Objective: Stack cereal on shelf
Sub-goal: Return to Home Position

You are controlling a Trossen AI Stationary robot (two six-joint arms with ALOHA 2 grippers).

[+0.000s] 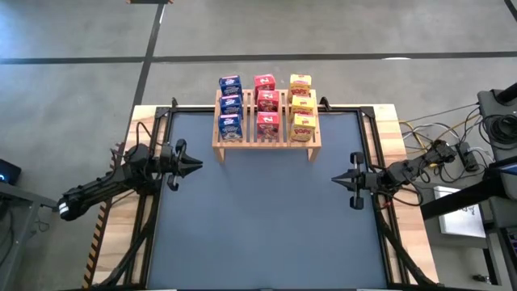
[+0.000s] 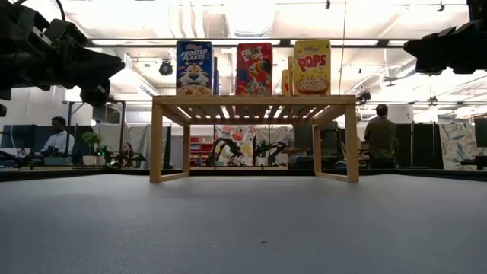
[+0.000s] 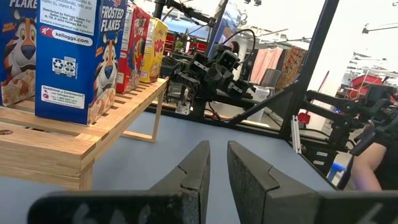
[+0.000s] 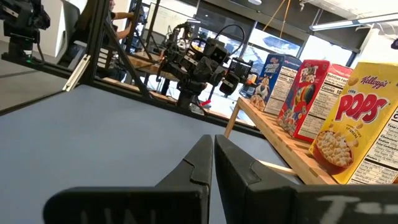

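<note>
The left gripper point(image 1: 197, 166) hovers above the left part of the worktop point(image 1: 266, 234). It is empty, and in the left wrist view its two dark, wedge-shaped jaws are drawn nearly together with only a thin slit between them. It points toward the centre. Opposite it we see the right gripper point(image 1: 336, 179) over the right part of the worktop, likewise empty, its jaws closed to a point and aimed back at the left one. The worktop is a flat, matt, dark blue-grey mat framed by pale wooden margins. Beyond both grippers, at the far middle of the mat and well apart from either, stands the shelf point(image 1: 266, 145), a light natural-wood rack of thin parallel slats on short square legs. On it the cereal stands upright in three columns running front to back, three boxes each. The blue boxes point(image 1: 230, 105) are on the side nearer the left gripper, the red boxes point(image 1: 266, 102) in the middle, and the yellow boxes point(image 1: 303, 105) on the side nearer the right gripper. Each is a small rectangular cardboard carton with a printed front. In the room behind we see a standing person point(image 2: 380, 135) and a seated person point(image 2: 57, 138).
</note>
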